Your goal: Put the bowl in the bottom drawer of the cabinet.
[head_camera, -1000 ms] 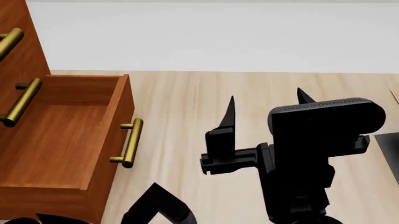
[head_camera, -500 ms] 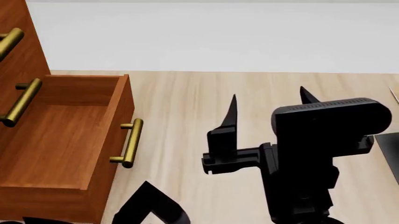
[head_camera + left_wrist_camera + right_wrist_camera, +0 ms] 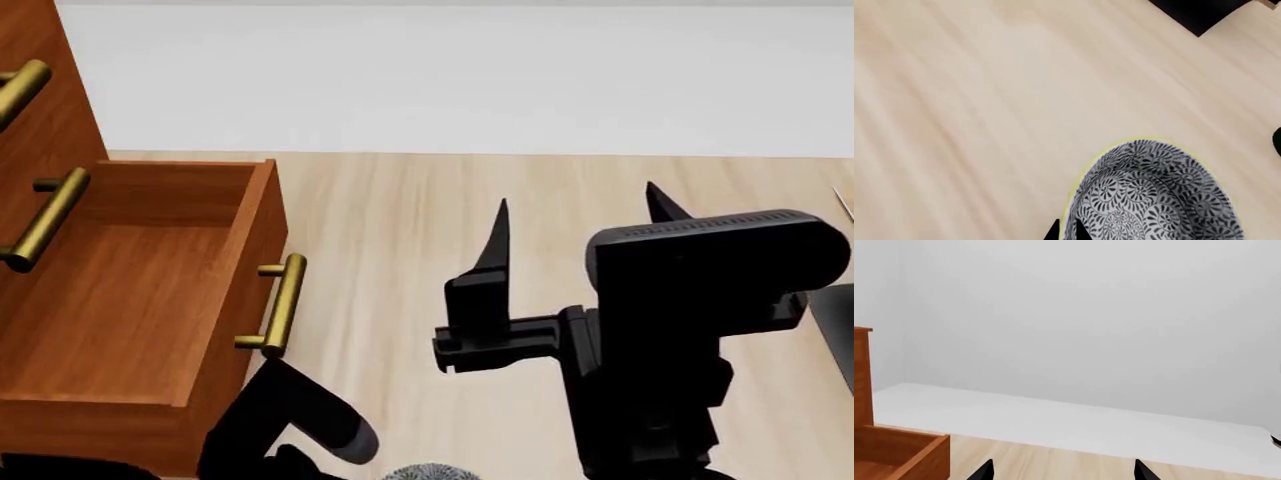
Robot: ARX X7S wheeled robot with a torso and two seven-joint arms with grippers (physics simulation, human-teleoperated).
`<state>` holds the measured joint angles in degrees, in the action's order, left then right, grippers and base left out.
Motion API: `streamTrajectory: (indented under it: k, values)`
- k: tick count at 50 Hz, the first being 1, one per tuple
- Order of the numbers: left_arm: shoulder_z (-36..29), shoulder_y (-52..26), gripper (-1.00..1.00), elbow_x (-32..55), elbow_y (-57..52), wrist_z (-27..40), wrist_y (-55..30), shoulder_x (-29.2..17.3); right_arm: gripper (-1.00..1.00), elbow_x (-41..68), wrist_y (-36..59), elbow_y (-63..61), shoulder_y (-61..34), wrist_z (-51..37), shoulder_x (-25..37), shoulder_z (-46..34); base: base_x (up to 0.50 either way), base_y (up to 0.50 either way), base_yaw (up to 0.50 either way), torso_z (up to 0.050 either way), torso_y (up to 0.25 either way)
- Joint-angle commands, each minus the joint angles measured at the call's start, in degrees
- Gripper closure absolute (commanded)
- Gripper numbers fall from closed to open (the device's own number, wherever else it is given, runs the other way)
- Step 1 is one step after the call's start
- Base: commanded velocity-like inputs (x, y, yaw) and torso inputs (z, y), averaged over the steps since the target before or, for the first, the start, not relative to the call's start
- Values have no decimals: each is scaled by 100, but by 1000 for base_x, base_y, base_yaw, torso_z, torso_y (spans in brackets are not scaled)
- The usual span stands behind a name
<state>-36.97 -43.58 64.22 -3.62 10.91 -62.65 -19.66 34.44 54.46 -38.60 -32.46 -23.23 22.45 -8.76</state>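
- We see the bottom drawer [image 3: 127, 310] pulled out of the cabinet [image 3: 40, 110] at far left, box open on top, bare pale wood floor [image 3: 387, 230] to its right.
- Reddish-brown wood, brass bar handle [image 3: 278, 305] on the front.
- The bowl [image 3: 1154, 195], round, black-and-white floral, thin gold rim, sits at the near edge by the left gripper [image 3: 1066, 231]; grip state we cannot tell.
- Right gripper [image 3: 577, 225] raised mid-scene, pointed fingers spread wide, holding nothing.
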Motion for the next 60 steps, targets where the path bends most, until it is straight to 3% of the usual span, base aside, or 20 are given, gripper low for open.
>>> streamTrajectory:
  k: [1,29,60]
  values:
    - [159,-45,100,144,-232,258,7,-77,-100,55,4,-40,6,-23,19,33,0,0,0,0,0]
    - [432,-231,100,412,-604,795,-91,-222,-100,184,-13,-103,9,-60,73,126,0,0,0,0,0]
    - [1157,-695,100,1043,-1098,1759,-280,-592,-100,284,-107,-204,50,-130,118,215,0,0,0,0,0]
